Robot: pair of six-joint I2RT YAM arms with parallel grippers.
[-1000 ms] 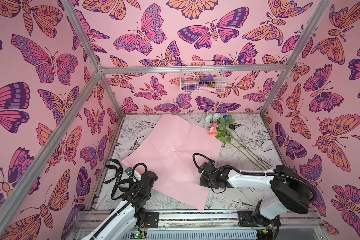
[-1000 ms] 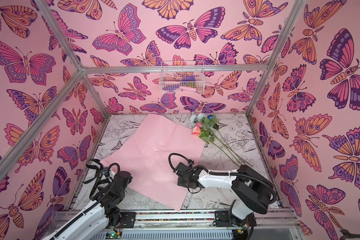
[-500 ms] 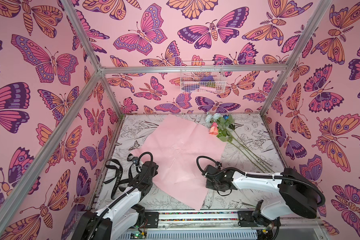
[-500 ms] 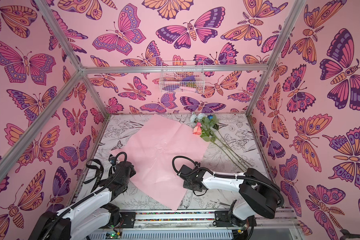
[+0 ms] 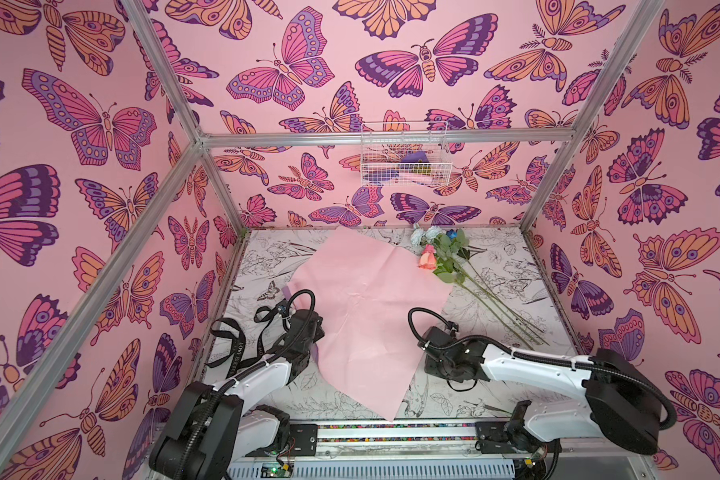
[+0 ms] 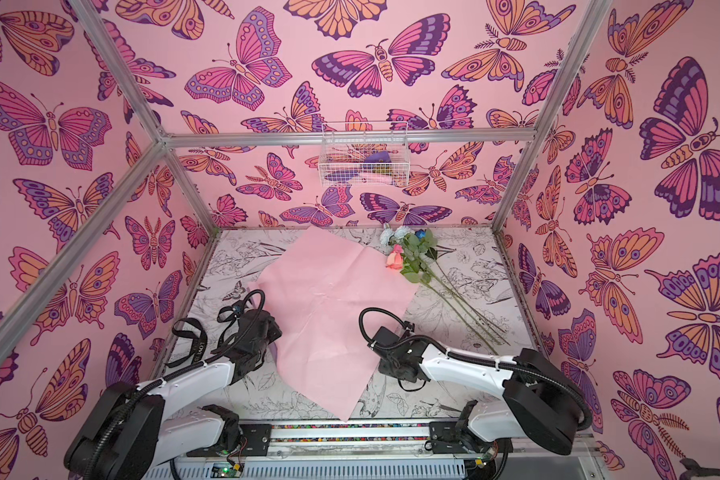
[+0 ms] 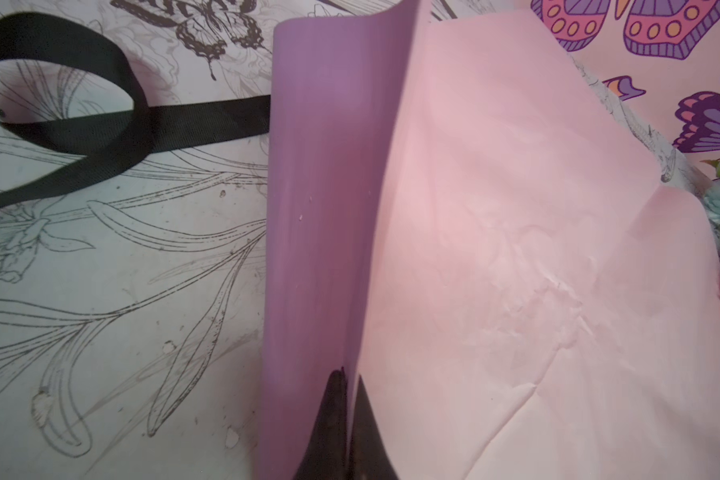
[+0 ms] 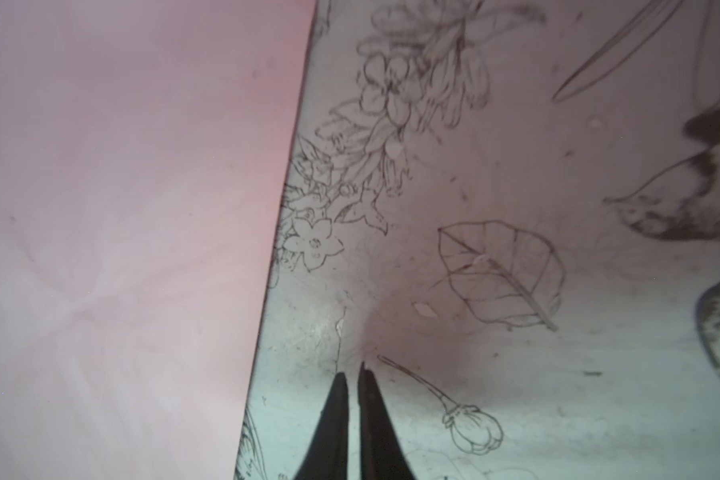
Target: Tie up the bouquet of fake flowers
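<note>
The fake flowers [image 5: 441, 253] [image 6: 408, 253] lie loose at the back right of the table in both top views, with coral, pale blue and blue blooms and long stems [image 5: 495, 303] running toward the front right. The pink wrapping paper [image 5: 371, 307] [image 6: 329, 307] is spread across the middle. My left gripper [image 7: 350, 374] is shut on the paper's left edge and holds it raised, so its lilac underside [image 7: 316, 208] shows. My right gripper [image 8: 352, 374] hovers low over the bare table just off the paper's right edge [image 8: 283, 208], its jaws a narrow gap apart and holding nothing.
A black ribbon [image 5: 233, 345] [image 7: 80, 124] lies looped at the front left beside my left arm. A white wire basket [image 5: 404, 160] hangs on the back wall. The table [image 5: 495, 399] has printed line drawings. Butterfly-patterned walls close in three sides.
My left gripper moved forward and right with the paper's edge, curling it up. My right gripper's jaws parted slightly and now sit off the paper.
</note>
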